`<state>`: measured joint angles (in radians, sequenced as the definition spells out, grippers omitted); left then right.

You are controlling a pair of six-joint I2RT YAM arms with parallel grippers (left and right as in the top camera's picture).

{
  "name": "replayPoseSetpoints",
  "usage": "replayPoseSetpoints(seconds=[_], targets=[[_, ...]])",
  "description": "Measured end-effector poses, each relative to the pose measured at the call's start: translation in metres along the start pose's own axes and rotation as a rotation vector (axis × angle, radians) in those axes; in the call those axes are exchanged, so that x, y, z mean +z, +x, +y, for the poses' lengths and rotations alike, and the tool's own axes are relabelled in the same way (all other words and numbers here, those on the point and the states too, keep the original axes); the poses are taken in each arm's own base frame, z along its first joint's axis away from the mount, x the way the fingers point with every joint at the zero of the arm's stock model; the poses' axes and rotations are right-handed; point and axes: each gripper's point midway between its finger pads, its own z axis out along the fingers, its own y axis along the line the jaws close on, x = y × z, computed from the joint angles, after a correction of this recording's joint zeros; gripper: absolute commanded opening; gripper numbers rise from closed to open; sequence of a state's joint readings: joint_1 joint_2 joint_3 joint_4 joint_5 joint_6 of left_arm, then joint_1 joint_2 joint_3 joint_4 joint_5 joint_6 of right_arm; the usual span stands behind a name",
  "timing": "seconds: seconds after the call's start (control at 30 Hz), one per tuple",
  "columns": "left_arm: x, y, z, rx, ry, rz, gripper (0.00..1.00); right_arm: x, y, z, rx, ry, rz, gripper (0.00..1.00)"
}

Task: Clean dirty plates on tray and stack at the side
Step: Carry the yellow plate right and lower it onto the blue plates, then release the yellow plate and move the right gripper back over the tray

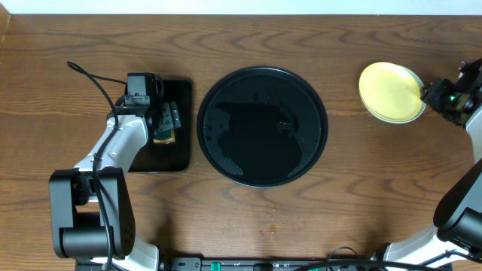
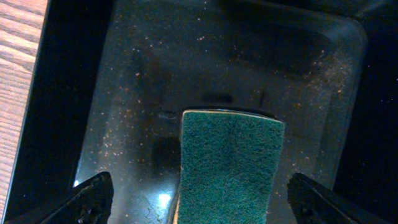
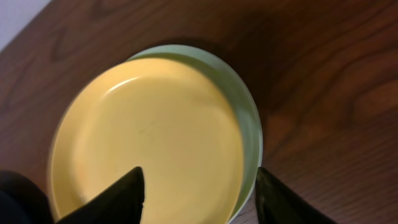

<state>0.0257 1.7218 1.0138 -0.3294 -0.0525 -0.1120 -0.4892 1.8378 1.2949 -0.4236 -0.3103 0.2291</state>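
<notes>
The task looks all but finished. The tray (image 1: 226,98) at the middle of the tabletop (image 1: 339,211) carries no plates, only a wet sheen and some droplets. Out at its 2 o'clock the yellow plate (image 1: 389,92) lies on top of a green plate (image 3: 249,118), slightly off-centre, so the green rim shows as a crescent from 12 to 4 o'clock in the right wrist view. The right tool (image 3: 199,174) is at the stack's 3 o'clock with its fingers spread and pinching nothing; the yellow plate's near edge sits between them. At the tray's 9 o'clock the left tool (image 2: 202,198) hangs spread wide over the small tray (image 1: 177,150), with the sponge (image 2: 230,155) lying between its fingers and untouched by either. What seems left is little more than drawing the arms away. Only one green rim can be made out, so I cannot tell whether a second green plate lies underneath. The yellow plate's face looks clean, though fine smears would be hard to see. The near side of the stack is cut off in the right wrist view.
</notes>
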Motion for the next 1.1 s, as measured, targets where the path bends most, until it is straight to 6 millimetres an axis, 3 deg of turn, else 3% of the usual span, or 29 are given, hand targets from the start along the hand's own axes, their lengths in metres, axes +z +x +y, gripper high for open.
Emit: replayPoseSetpoints(seconds=[0.13,0.27,0.4,0.5,0.6,0.67,0.7,0.93,1.1], targets=[[0.0,0.0,0.0,0.0,0.0,0.0,0.89,0.001,0.008,-0.003,0.006,0.009,0.027,0.63],[0.0,0.0,0.0,0.0,0.0,0.0,0.89,0.003,0.019,0.013,-0.085,-0.043,0.065,0.64],[0.0,0.0,0.0,0.0,0.0,0.001,0.9,0.012,0.045,0.061,-0.243,-0.121,0.129,0.64],[0.0,0.0,0.0,0.0,0.0,0.001,0.89,0.017,0.075,0.112,-0.401,-0.2,0.18,0.67],[0.0,0.0,0.0,0.0,0.0,0.001,0.89,0.019,0.111,0.164,-0.561,-0.277,0.217,0.78],[0.0,0.0,0.0,0.0,0.0,0.001,0.9,0.018,0.133,0.192,-0.654,-0.309,0.234,0.99],[0.0,0.0,0.0,0.0,0.0,0.001,0.9,0.018,0.148,0.207,-0.706,-0.321,0.244,0.99],[0.0,0.0,0.0,0.0,0.0,0.002,0.89,0.01,0.21,0.257,-0.921,-0.315,0.271,0.99],[0.0,0.001,0.0,0.001,0.0,0.002,0.89,0.003,0.238,0.276,-0.997,-0.339,0.283,0.99]])
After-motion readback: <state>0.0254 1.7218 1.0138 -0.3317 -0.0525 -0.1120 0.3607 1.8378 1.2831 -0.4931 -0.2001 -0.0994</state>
